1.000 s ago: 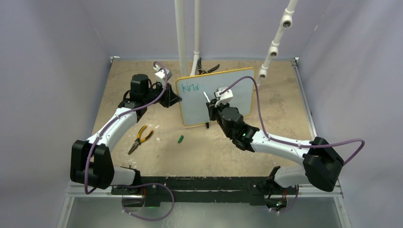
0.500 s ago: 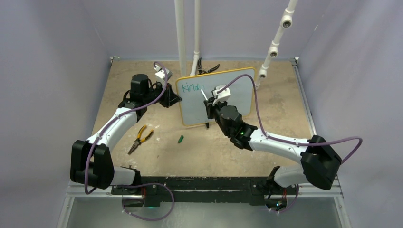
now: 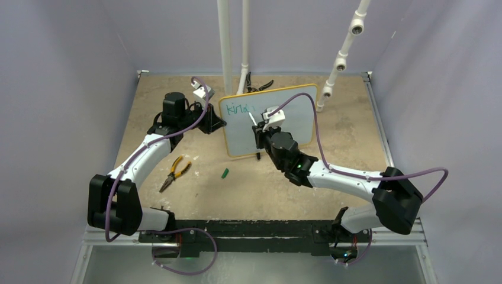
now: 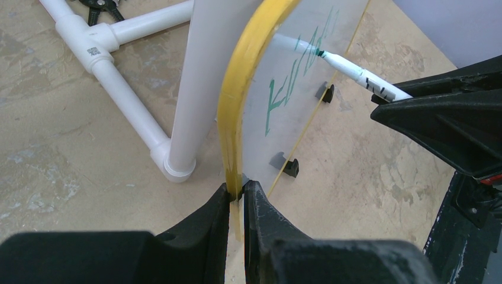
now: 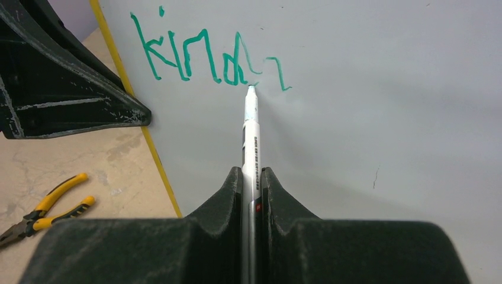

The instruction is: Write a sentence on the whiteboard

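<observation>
Whiteboard (image 3: 296, 121) is seen upright on the far half of the table (image 3: 266, 195), its yellow edge pinched by the left gripper (image 4: 237, 192). A white marker (image 5: 250, 136) is clamped in the right gripper (image 5: 251, 177), its tip touching the teal sentence (image 5: 207, 59) after "kind".

The setting is a robotics lab test cell. Plain pale lilac-grey panel walls (image 3: 65, 89) box in a scuffed beige table top (image 3: 266, 195) edged with bare metal rails. Two white-and-black jointed robot arms, left (image 3: 142, 155) and right (image 3: 346, 180), are bolted to a black bar (image 3: 248, 228) at the near edge, with loose purple cables (image 3: 319, 127) looping off them. A stand of white plastic pipes (image 3: 225, 47) rises at the back. A small yellow-framed whiteboard (image 3: 296, 121) and yellow-handled pliers (image 3: 175, 170) sit on the surface.
</observation>
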